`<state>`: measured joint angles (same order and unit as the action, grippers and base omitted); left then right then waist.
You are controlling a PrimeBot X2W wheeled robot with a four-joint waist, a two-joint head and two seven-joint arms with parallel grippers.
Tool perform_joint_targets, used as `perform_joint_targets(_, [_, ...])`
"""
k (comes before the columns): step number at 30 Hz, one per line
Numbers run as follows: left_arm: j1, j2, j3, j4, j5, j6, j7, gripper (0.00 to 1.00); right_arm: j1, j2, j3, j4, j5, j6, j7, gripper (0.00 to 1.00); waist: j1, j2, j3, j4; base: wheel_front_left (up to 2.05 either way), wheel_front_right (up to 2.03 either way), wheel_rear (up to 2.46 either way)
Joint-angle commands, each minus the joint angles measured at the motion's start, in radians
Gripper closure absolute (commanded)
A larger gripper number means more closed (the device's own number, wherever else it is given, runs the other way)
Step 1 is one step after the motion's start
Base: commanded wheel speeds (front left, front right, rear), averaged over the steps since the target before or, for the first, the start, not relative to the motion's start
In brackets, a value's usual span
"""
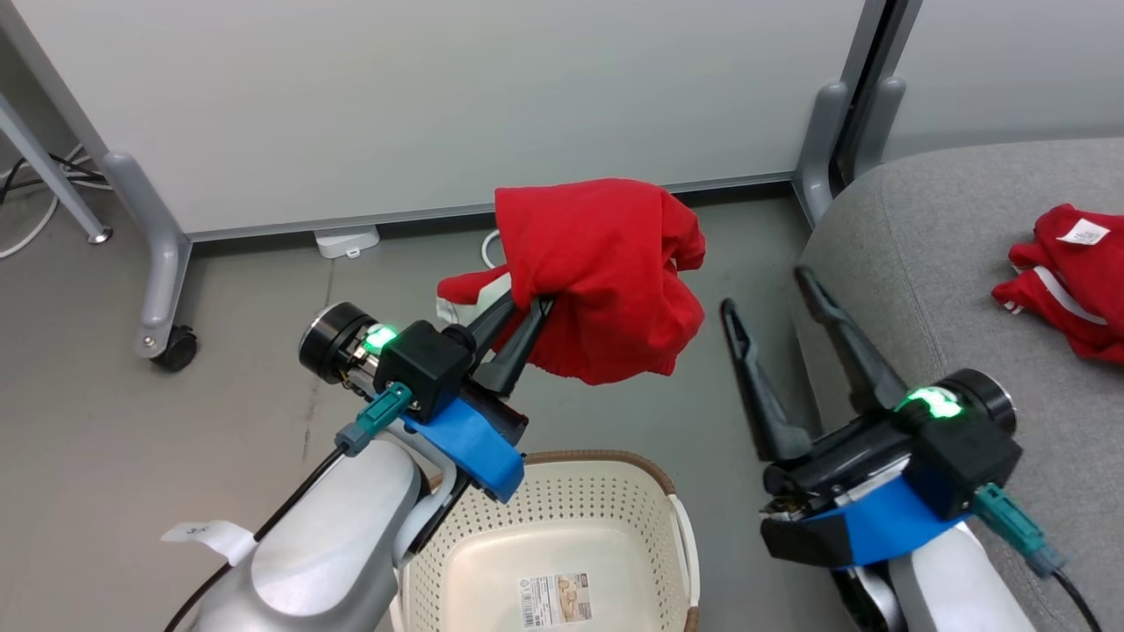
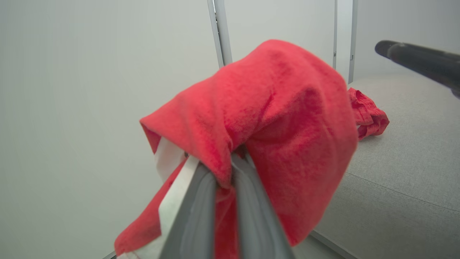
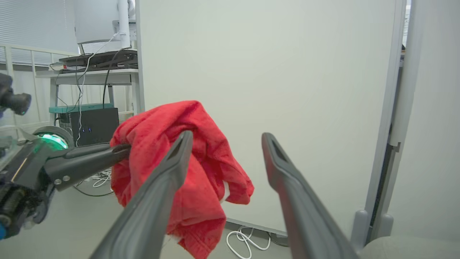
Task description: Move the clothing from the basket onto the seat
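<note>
My left gripper (image 1: 527, 307) is shut on a bright red garment (image 1: 606, 272), which hangs bunched in the air above the floor, beyond the basket. The same garment (image 2: 273, 118) drapes over my left fingers (image 2: 248, 201) in the left wrist view, and the red garment (image 3: 187, 172) hangs beyond my right fingers in the right wrist view. A second red garment (image 1: 1067, 281) with white stripes and a label lies on the grey seat (image 1: 948, 263) at the right. My right gripper (image 1: 768, 290) stands open and empty beside the seat's edge. The cream basket (image 1: 615, 491) sits below with nothing in it.
A white partition wall (image 1: 421, 96) on castor legs (image 1: 162, 263) stands behind, with a white cable (image 1: 488, 250) at its foot. A second partition post (image 1: 825, 140) stands beside the seat. A desk with cables and equipment (image 3: 90, 90) shows in the right wrist view.
</note>
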<state>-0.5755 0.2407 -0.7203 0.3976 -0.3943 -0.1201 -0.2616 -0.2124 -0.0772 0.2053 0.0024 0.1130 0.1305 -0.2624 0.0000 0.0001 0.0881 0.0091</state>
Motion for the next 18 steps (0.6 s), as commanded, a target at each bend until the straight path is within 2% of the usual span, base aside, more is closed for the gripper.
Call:
perform_joint_targets(1, [-0.005, -0.004, 0.0, 0.002, 0.008, -0.004, -0.005, 1.0, -0.018, -0.01, 0.025, -0.005, 0.006, 0.0, -0.004, 0.0, 0.0, -0.0001, 0.001, 0.003, 0.0, 0.0, 0.0])
perform_joint_targets(9, [-0.033, -0.027, -0.017, -0.002, 0.027, -0.006, -0.005, 1.0, -0.102, -0.042, 0.166, 0.086, 0.013, 0.0, -0.004, 0.0, 0.0, -0.0001, 0.019, 0.028, 0.0, 0.0, 0.0])
perform_joint_targets(18, [-0.041, -0.056, -0.045, -0.005, 0.042, -0.01, -0.005, 1.0, -0.206, -0.02, 0.214, 0.267, -0.006, 0.0, -0.004, 0.0, 0.0, -0.0001, 0.045, 0.051, 0.0, 0.0, 0.0])
